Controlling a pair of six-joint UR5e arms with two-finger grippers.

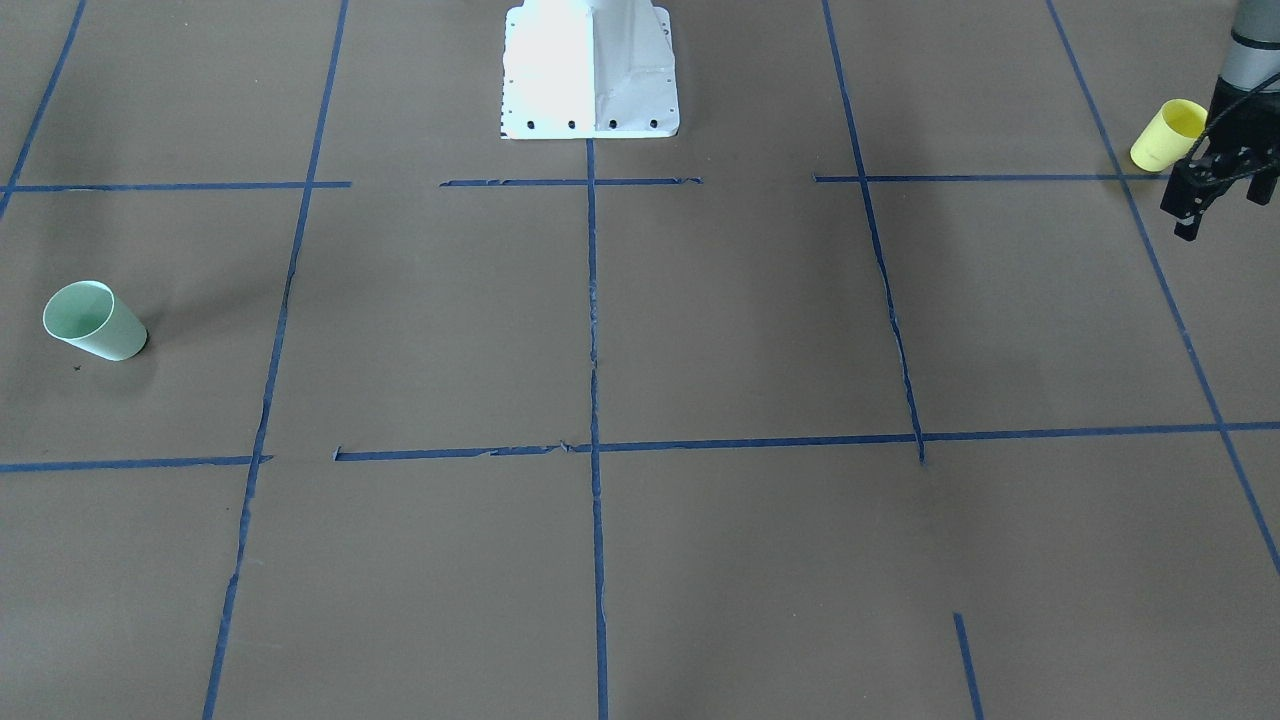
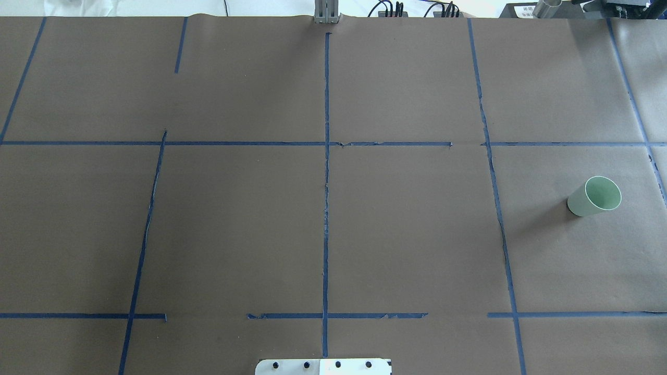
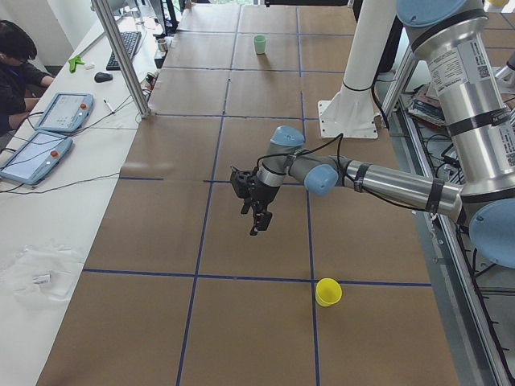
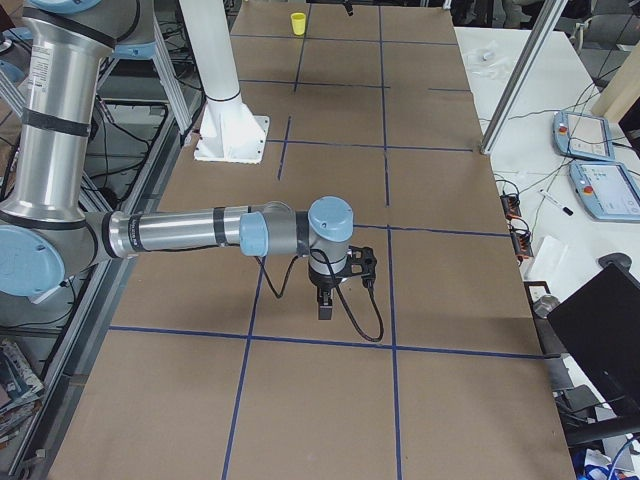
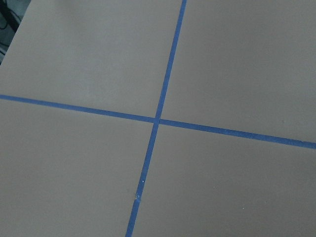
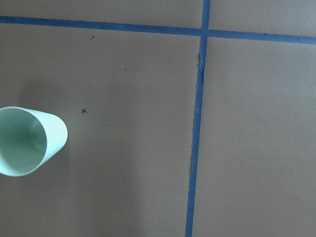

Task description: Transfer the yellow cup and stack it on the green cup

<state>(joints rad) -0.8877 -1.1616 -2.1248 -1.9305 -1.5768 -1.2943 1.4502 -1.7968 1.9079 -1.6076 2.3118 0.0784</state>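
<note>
Tabletop (image 2: 417, 234) of matte brown paper, gridded with blue tape (image 2: 325, 208), carried the two cups upright at opposite ends. Each looked reachable by one arm only, which is probably why a transfer was called for. The left gripper (image 1: 1222, 212) hung at the upper right of the front view, near the yellow cup (image 1: 1165, 135) but apart from it, its black fingers seemingly parted and holding nothing. The right gripper (image 4: 327, 305) hovered at the middle of the right side view; it was wide open. The green cup (image 1: 95, 320), smooth and tapered like the yellow one, stood at the front view's left edge.
</note>
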